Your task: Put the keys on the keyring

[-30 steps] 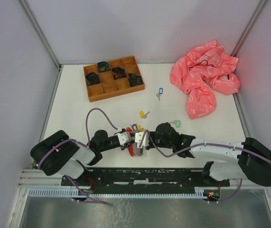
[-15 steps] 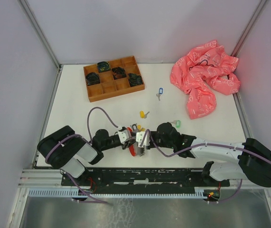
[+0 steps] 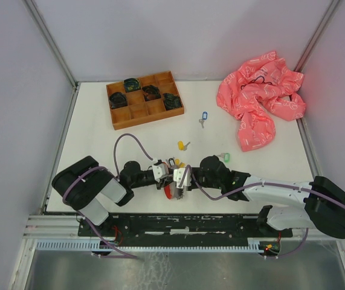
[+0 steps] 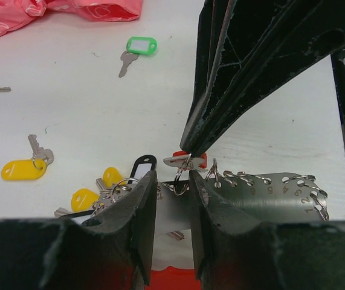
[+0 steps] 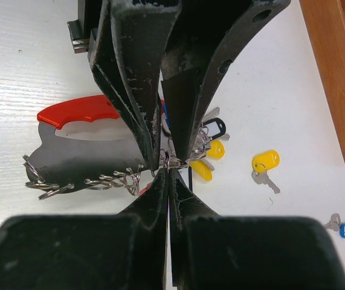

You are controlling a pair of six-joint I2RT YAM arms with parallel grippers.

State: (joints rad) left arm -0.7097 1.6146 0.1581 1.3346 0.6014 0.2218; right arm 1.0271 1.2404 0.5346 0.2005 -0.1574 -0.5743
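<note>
A grey numbered plate (image 4: 263, 190) with a red handle (image 5: 78, 112) lies on the table and carries small rings, among them the keyring (image 4: 181, 181). My right gripper (image 4: 191, 151) is shut on a silvery key with a red tag (image 4: 197, 159) at that ring. My left gripper (image 4: 172, 181) stands over the plate, jaws a little apart, the ring between them. A bunch with yellow and black tags (image 4: 115, 184) lies beside it. Loose keys lie apart: yellow (image 3: 182, 145), green (image 3: 223, 157) and blue (image 3: 203, 116). Both grippers meet near the front edge, left (image 3: 162, 179) and right (image 3: 176, 181).
A wooden compartment tray (image 3: 148, 118) with dark items stands at the back left. A crumpled pink cloth (image 3: 260, 99) lies at the back right. White walls close in the table on three sides.
The left arm's base and elbow have swung to the right, toward the middle. Both grippers have stayed at the plate, and the right one has kept its hold.
</note>
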